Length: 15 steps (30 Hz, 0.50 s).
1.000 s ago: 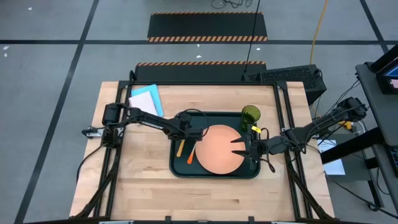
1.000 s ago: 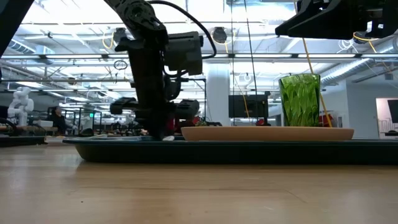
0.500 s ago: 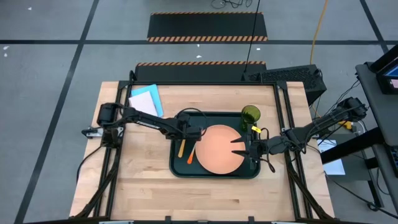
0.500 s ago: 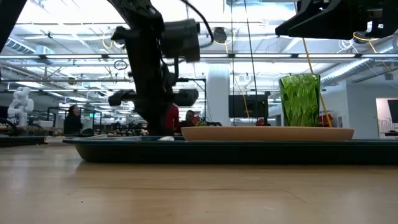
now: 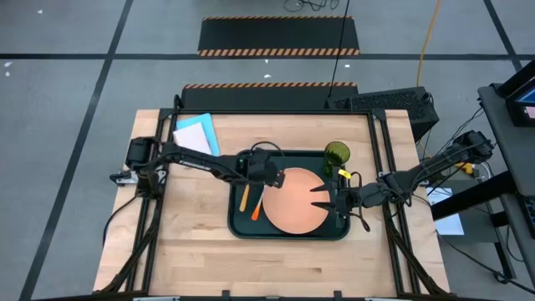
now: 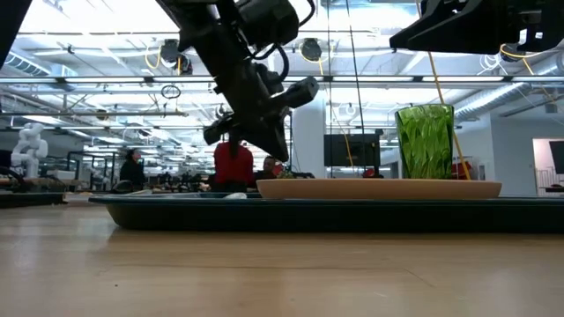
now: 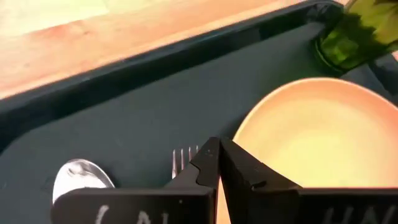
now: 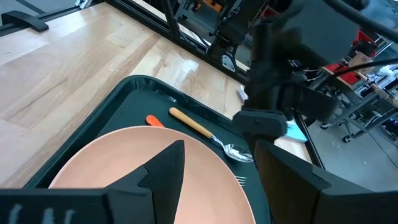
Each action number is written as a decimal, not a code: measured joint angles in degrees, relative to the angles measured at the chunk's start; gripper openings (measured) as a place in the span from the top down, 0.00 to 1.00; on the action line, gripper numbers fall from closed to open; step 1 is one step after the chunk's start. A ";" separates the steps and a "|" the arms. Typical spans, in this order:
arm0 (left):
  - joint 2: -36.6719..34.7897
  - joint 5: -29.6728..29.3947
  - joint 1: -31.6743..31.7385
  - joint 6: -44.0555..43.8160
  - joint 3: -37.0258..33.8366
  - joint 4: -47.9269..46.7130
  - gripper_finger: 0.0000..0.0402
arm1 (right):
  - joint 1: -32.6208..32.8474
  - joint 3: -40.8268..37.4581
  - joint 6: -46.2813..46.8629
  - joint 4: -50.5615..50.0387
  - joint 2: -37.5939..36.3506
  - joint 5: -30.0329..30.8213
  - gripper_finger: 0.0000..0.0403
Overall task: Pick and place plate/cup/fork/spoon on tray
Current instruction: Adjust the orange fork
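Note:
The dark tray (image 5: 238,227) lies mid-table and holds the salmon-orange plate (image 5: 292,203), with the orange-handled spoon (image 5: 244,199) and fork (image 5: 257,209) lying flat to the plate's left. The green cup (image 5: 337,154) stands upright at the tray's far right corner. My left gripper (image 5: 274,175) hangs shut and empty, tilted, above the tray by the plate's far left rim; its wrist view shows the fork tines (image 7: 183,155), the spoon bowl (image 7: 81,178) and the plate (image 7: 311,137) below its fingers (image 7: 219,152). My right gripper (image 5: 320,196) is open and empty above the plate's right part (image 8: 124,168).
A blue and white notebook (image 5: 197,134) lies at the table's far left. Bare wood lies on the tray's near side (image 5: 276,263) and to its left. In the low view the cup (image 6: 426,141) stands taller than the plate (image 6: 379,187). People show in the room behind.
My left gripper has risen from the tray floor beside the spoon and fork and gone toward the table's right, toward the plate, tipping from upright to slanted. The spoon and fork stay flat on the tray.

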 joint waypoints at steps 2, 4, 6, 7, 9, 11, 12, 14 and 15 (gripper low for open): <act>-0.01 1.71 0.65 1.22 0.00 0.34 0.96 | -0.02 0.00 -0.02 0.00 0.00 0.00 0.53; -0.01 3.58 1.06 2.12 0.00 -0.11 0.96 | 0.00 0.00 -0.17 0.00 0.00 0.00 0.53; 0.71 4.16 1.19 2.54 0.00 -0.57 0.96 | -0.01 0.00 -0.30 -0.01 0.00 0.00 0.53; 1.03 4.23 1.17 2.78 0.00 -0.97 0.96 | 0.00 0.00 -0.43 0.00 0.00 0.00 0.53; 1.72 4.46 1.17 3.65 -0.15 -1.89 0.96 | 0.00 0.00 -0.50 -0.02 0.00 0.00 0.53; 2.52 4.44 1.20 4.71 0.02 0.25 0.96 | -0.02 0.00 -0.50 -0.06 0.00 0.00 0.53; 2.66 4.61 1.31 5.05 -0.01 -0.06 0.96 | 0.00 0.00 -0.50 -0.11 0.00 0.00 0.53; 3.58 4.70 1.56 5.27 -0.08 0.54 0.96 | 0.00 0.00 -0.50 0.00 -0.02 0.00 0.53; 3.96 4.69 1.65 5.29 -0.02 1.48 0.96 | -0.01 0.00 -0.53 -0.08 -0.01 0.00 0.53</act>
